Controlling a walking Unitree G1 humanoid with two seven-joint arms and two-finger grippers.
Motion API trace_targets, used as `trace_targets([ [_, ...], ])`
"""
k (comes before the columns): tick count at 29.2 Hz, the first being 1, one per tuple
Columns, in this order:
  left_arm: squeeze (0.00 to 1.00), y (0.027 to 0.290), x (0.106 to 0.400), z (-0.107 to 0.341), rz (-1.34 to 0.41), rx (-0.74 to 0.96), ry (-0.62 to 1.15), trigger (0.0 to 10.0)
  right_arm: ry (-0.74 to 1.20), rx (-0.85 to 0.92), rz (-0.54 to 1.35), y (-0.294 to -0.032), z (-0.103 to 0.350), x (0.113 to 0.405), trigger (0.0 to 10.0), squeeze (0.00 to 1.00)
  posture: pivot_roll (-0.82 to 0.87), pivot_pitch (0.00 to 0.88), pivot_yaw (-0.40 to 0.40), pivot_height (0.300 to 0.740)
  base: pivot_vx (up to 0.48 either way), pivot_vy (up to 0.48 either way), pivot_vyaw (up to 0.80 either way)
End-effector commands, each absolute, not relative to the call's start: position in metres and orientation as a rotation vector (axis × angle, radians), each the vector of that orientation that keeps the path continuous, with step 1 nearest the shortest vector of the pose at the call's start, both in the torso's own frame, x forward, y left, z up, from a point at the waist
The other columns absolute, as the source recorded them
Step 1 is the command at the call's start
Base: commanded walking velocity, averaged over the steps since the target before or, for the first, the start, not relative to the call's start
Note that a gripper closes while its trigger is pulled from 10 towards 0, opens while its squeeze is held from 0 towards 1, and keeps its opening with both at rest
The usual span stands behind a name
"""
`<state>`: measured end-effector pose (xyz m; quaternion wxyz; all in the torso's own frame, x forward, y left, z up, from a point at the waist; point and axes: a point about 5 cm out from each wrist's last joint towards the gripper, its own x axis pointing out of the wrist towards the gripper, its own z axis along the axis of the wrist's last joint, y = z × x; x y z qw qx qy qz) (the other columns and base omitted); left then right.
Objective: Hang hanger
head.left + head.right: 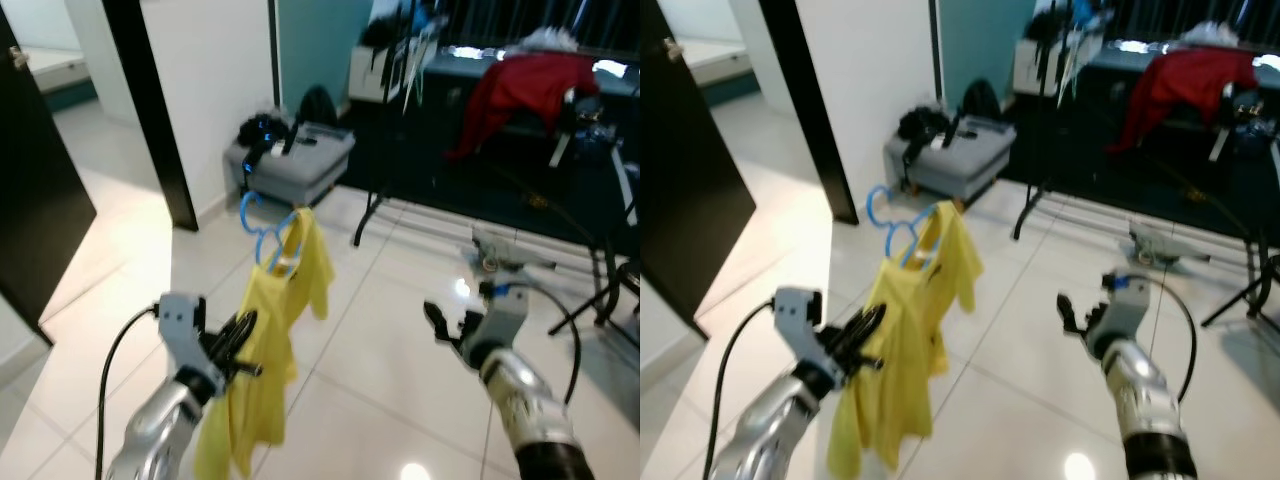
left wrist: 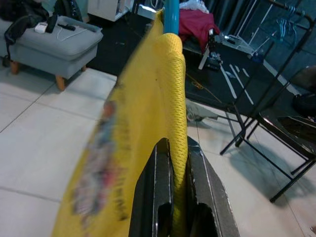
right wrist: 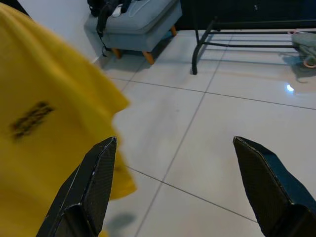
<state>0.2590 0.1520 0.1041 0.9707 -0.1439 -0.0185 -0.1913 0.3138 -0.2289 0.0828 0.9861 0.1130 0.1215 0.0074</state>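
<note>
While left gripper (image 1: pixel 232 345) pinches yellow shirt (image 1: pixel 268 340) on blue hanger (image 1: pixel 262 232), fabric could slip; rack (image 1: pixel 400 110) at 1 o'clock, right gripper (image 3: pixel 177 182) wide, empty.

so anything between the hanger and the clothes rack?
Nothing visible on the direct path. The left gripper is shut on the yellow shirt on the blue hanger; bare tiled floor lies up to the black rack. The grey ottoman sits off to the left.

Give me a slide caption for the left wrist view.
Left gripper shut on yellow shirt draped over blue hanger.
</note>
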Motion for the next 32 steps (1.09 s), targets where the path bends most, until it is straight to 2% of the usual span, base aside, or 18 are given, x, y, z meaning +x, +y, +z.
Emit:
trace_targets([
  [1, 0.0, 0.156, 0.26, 0.107, -0.382, -0.269, -0.057, 10.0, 0.24, 0.234, 0.021, -0.224, 0.082, 0.314, 10.0, 0.0, -0.17, 0.0, 0.012, 0.74, 0.48, 0.0, -0.8],
  [10, 0.0, 0.147, 0.267, 0.117, -0.415, -0.203, -0.083, 10.0, 0.222, 0.242, 0.018, -0.222, 0.082, 0.315, 10.0, 0.0, -0.17, 0.0, 0.025, 0.74, 0.48, 0.0, -0.8],
  [13, 0.0, 0.134, 0.275, 0.133, -0.446, -0.148, -0.124, 10.0, 0.216, 0.246, 0.019, -0.22, 0.081, 0.315, 10.0, 0.0, -0.17, 0.0, 0.034, 0.74, 0.48, 0.0, -0.8],
  [16, 0.0, 0.132, 0.276, 0.136, -0.448, -0.134, -0.132, 10.0, 0.215, 0.246, 0.019, -0.22, 0.081, 0.316, 10.0, 0.0, -0.18, 0.0, 0.039, 0.74, 0.48, 0.0, -0.8],
  [22, 0.0, 0.121, 0.289, 0.148, -0.409, -0.065, -0.159, 10.0, 0.209, 0.242, 0.023, -0.217, 0.081, 0.317, 10.0, 0.0, -0.18, 0.0, 0.045, 0.74, 0.48, 0.0, -0.8],
  [30, 0.0, 0.109, 0.294, 0.155, -0.388, -0.055, -0.173, 10.0, 0.197, 0.235, 0.033, -0.215, 0.081, 0.318, 10.0, 0.0, -0.18, 0.0, 0.048, 0.74, 0.48, 0.0, -0.8],
  [32, 0.0, 0.107, 0.294, 0.156, -0.388, -0.059, -0.173, 10.0, 0.195, 0.233, 0.034, -0.215, 0.082, 0.319, 10.0, 0.0, -0.18, 0.0, 0.05, 0.74, 0.48, 0.0, 0.0],
])
